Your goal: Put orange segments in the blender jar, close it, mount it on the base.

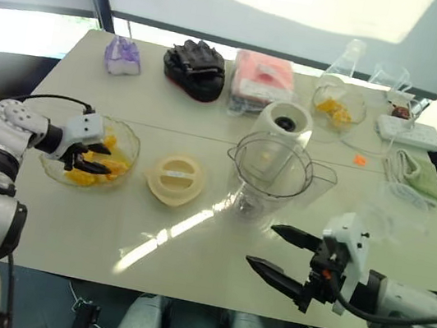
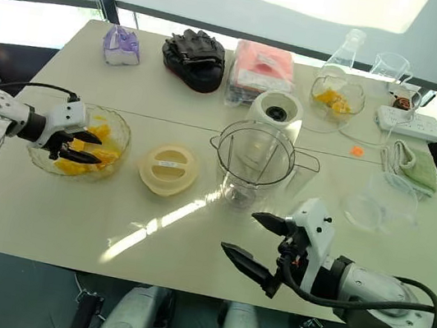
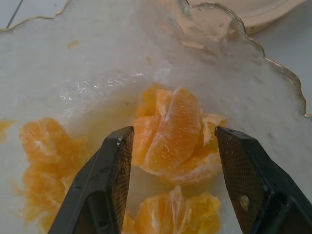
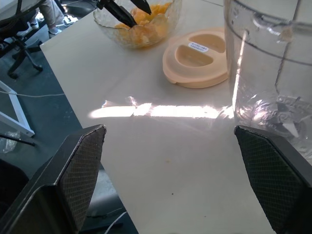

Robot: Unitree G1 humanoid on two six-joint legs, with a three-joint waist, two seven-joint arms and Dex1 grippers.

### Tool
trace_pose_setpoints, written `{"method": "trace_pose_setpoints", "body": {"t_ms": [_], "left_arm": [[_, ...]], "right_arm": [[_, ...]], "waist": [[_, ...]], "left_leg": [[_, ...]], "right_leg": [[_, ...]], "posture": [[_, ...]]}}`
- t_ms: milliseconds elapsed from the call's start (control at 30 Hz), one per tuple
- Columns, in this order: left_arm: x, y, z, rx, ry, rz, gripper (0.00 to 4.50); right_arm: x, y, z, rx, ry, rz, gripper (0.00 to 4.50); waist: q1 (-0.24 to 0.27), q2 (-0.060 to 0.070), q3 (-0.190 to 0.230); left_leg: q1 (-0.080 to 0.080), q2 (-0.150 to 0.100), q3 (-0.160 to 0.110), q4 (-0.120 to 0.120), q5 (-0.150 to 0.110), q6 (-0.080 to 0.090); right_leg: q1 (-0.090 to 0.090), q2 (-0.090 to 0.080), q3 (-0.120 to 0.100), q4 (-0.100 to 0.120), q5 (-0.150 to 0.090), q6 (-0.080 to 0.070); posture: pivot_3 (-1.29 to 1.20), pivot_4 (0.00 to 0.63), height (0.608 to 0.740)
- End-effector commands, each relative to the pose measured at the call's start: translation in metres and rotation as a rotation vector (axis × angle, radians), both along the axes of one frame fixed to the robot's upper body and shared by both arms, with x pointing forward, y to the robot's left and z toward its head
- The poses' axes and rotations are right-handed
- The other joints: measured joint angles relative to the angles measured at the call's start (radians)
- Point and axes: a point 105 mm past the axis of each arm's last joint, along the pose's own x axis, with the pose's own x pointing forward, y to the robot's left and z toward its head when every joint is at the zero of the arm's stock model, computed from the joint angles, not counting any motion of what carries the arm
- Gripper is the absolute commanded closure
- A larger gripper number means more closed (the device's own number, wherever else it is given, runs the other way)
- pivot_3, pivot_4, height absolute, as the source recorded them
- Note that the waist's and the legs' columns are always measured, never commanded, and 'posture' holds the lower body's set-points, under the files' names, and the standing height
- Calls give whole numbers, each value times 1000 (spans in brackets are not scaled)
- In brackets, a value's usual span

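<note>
Left gripper (image 1: 93,157) sits in the glass bowl (image 1: 127,137) at mid-left, jaws apart around orange segments (image 3: 173,136), not pinching. Blender jar (image 1: 269,176) at centre looks empty, maybe. Base (image 1: 285,122) just behind. Right gripper (image 1: 285,255) wide open, empty.
</note>
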Motion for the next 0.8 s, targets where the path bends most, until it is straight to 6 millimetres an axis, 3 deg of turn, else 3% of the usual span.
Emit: {"method": "trace_pose_setpoints", "body": {"t_ms": [33, 200, 567, 733, 800], "left_arm": [[6, -5, 8, 42, -25, -34, 1774], [9, -7, 0, 54, -20, -19, 1774], [3, 5, -39, 138, 53, 99, 1774], [4, 5, -43, 138, 32, 110, 3875], [6, 6, -40, 126, 11, 118, 3875]], "right_arm": [[-4, 7, 9, 15, -57, 16, 60], [-4, 8, 10, 16, -62, 12, 60], [0, 11, 12, 9, -81, 9, 60], [2, 11, 13, 8, -86, 2, 0], [2, 11, 12, 10, -86, -1, 0]], "waist": [[0, 0, 0], [-3, 0, 0], [-2, 0, 0], [-3, 1, -1], [-3, 2, -2]], "left_leg": [[0, 0, 0, 1, 0, 0], [0, 0, -1, 4, 0, 0], [-1, 1, -4, 10, 0, 0], [0, 1, -4, 11, 0, 0], [0, 1, -4, 11, 0, 0]], "right_leg": [[0, 0, 0, 0, 0, 0], [1, 0, 0, 1, 1, 1], [3, 0, 0, 3, 3, 4], [4, -1, 0, 3, 2, 3], [4, -1, 1, 3, 2, 3]], "posture": [[0, 150, 740], [0, 150, 740], [0, 150, 740], [0, 150, 740], [0, 150, 740]]}}
